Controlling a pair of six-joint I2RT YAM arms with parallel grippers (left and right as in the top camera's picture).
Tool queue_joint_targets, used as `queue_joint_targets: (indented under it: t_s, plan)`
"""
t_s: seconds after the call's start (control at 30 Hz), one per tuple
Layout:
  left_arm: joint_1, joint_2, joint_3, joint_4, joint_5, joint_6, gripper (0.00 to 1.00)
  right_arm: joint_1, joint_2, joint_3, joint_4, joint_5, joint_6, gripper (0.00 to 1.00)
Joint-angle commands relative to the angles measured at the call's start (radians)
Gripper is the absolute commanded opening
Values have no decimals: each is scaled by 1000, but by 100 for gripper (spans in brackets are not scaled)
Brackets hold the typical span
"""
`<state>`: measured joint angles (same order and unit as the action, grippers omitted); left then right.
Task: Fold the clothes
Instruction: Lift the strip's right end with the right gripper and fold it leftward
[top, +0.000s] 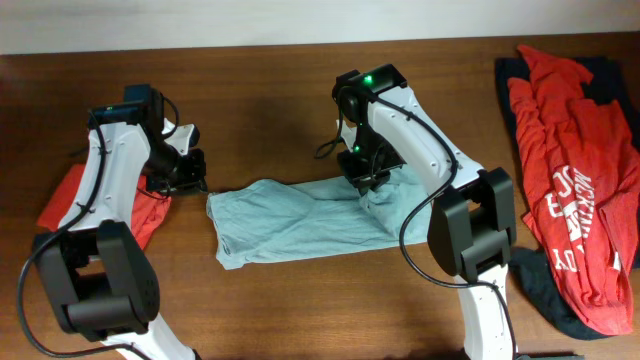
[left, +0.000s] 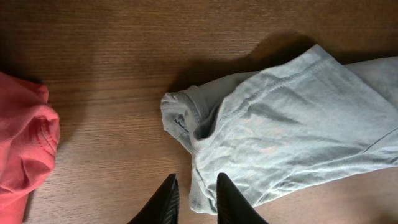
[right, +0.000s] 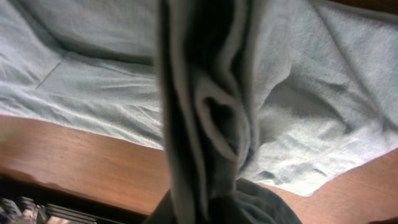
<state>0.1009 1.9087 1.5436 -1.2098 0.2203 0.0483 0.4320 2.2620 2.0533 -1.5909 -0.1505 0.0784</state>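
Bare table (top: 270, 100) beyond the pale T-shirt (top: 290, 225); red garment heap (top: 570, 170) at the right end

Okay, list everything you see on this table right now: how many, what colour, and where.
T-shirt: one, pale grey-blue, table centre, bunched at its right end.
Plain garment: one, red, left edge, partly under the left arm.
Lettered shirt: one, red with white lettering, far right, on the navy garment.
Navy garment: one, dark navy, far right, under the lettered shirt.
Table: one, brown wood.
Left tool: one, black, open, empty, by the T-shirt's left corner.
Right tool: one, black, in the T-shirt's bunched end, fingers hidden.
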Motion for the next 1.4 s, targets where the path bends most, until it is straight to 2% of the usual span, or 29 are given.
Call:
queue_joint_targets:
  t_s: [0.0,0.3,0.63,0.7,0.77,0.97,1.23,1.37]
  plan:
    - [-2,-30,-6,2,11,-10,21,7,3,11,-1,5,9,18]
    - [-2,-30,-6,2,11,-10,21,7,3,11,-2,3,5,29]
    - [-2,-30,-6,7,11,-10,22,-3,3,11,-2,6,-47,35]
    - [-2,-30,-6,6,11,-10,28,-27,3,11,-4,5,-34,36]
    - [-2,-30,-6,6,11,-10,29,-53,3,11,-18,10,-17,37]
    - [-2,-30,-6,5,11,-10,29,-92,3,-55,-3,59,6,31]
    - [-2,-30,-6,-2,11,-10,29,-92,3,-275,135,76,28,27]
    - [-2,-30,-6,-2,11,-10,29,-85,3,-294,148,53,27,26]
